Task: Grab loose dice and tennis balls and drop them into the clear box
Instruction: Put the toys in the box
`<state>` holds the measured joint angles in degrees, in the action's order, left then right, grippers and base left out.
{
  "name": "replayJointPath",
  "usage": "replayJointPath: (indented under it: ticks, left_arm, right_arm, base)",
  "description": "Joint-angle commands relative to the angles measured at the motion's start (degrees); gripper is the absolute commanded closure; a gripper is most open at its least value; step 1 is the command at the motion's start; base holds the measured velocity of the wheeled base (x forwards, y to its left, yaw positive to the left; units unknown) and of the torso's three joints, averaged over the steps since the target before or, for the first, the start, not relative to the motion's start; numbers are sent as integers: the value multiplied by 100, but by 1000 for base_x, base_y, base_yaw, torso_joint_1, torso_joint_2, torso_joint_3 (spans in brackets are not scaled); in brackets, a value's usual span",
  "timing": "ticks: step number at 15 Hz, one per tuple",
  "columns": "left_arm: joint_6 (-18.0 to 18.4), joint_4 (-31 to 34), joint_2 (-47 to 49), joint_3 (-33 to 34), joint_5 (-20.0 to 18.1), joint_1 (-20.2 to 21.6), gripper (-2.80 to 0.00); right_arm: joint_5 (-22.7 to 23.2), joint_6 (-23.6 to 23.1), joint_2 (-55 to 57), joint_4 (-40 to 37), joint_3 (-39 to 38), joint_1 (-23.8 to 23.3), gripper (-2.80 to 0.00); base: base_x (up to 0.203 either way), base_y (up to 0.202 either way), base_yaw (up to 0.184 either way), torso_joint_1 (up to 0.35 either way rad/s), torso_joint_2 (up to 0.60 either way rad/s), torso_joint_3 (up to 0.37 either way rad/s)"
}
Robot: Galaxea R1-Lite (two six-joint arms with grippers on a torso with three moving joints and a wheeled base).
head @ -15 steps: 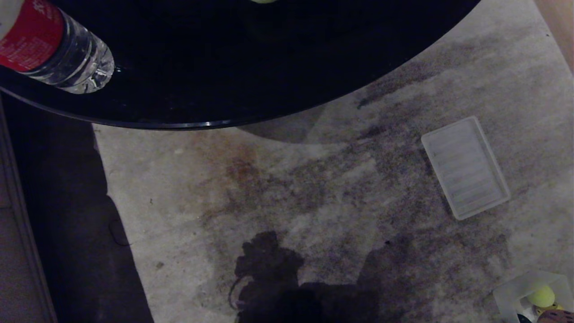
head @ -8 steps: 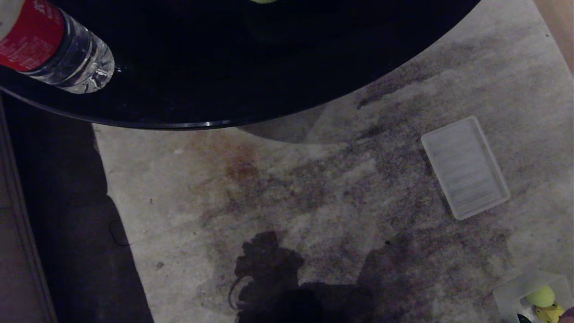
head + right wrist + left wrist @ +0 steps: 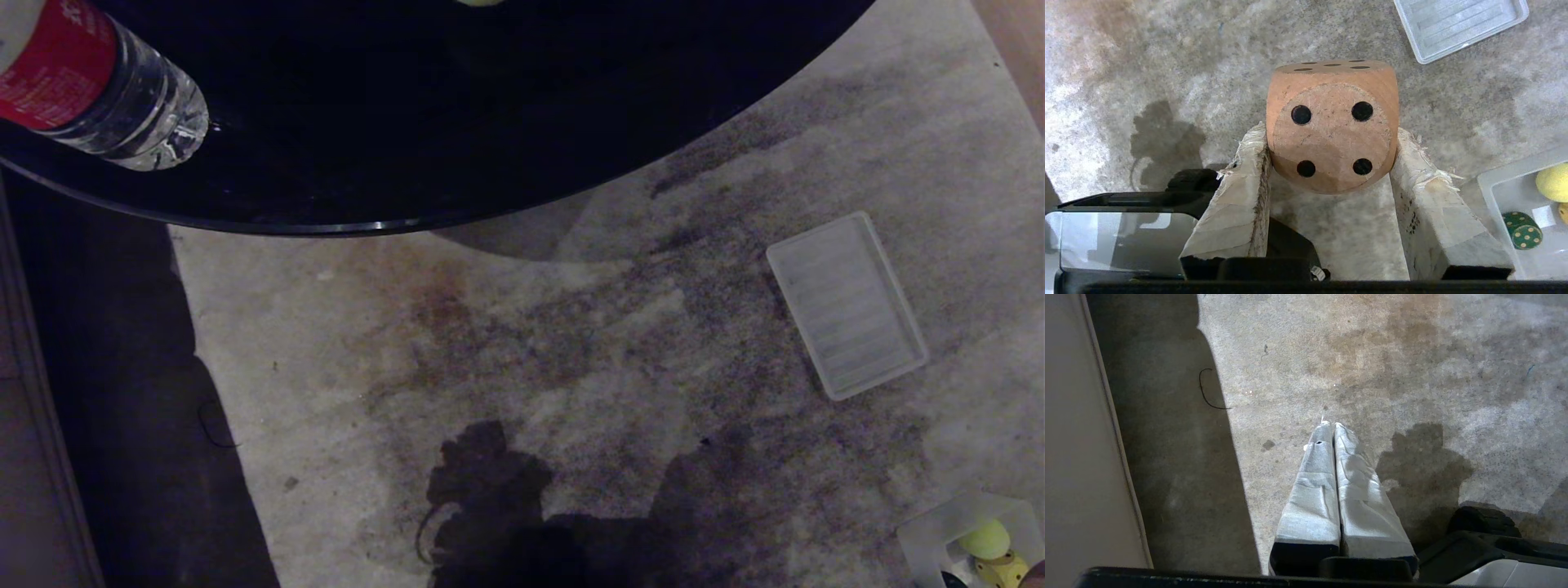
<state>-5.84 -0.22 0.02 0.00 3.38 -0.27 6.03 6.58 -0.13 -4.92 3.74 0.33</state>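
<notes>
Right gripper [image 3: 1331, 151] clamps the tan, black-dotted wooden die [image 3: 1332, 124]; carry underway, next needs release over the translucent plastic clear box [image 3: 1494, 179].

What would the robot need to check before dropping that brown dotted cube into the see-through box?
1. Tan die held between the right gripper fingers: ok.
2. Die directly over the clear box: not ok, the box lies off to one side.
3. Box open on top: ok; the lid lies apart on the floor.
4. Free space in the box: ok; a tennis ball, yellow die and green die leave bare bottom.
5. Left gripper out of the way: ok, shut and empty.
</notes>
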Motion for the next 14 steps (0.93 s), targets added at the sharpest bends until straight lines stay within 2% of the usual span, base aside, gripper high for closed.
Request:
replayJointPath:
  ticks: [1,6,8,11,12,13,14]
  left_arm:
    - [-5,-4,6,9,4,0,0]
    - [63,4,6,9,-29,0,0]
    - [57,4,6,9,-13,0,0]
    - [57,4,6,9,-13,0,0]
    - [66,4,6,9,-22,0,0]
    - [65,1,6,9,-22,0,0]
    - [65,-4,6,9,-22,0,0]
  right_arm:
    - [3,-47,13,9,1,2,0]
    - [-85,-184,13,-11,4,2,0]
    - [-70,247,15,-26,4,10,0]
    - [-41,369,14,-28,4,10,0]
    - [-14,189,13,-1,-2,11,0]
    - [25,-192,13,12,-4,9,0]
    - [18,-286,13,27,-8,5,0]
  base:
    - [0,0,0,0,0,0]
    - [0,0,0,0,0,0]
    - [0,0,0,0,0,0]
    - [0,0,0,0,0,0]
    - [0,0,0,0,0,0]
    - [0,0,0,0,0,0]
    - [0,0,0,0,0,0]
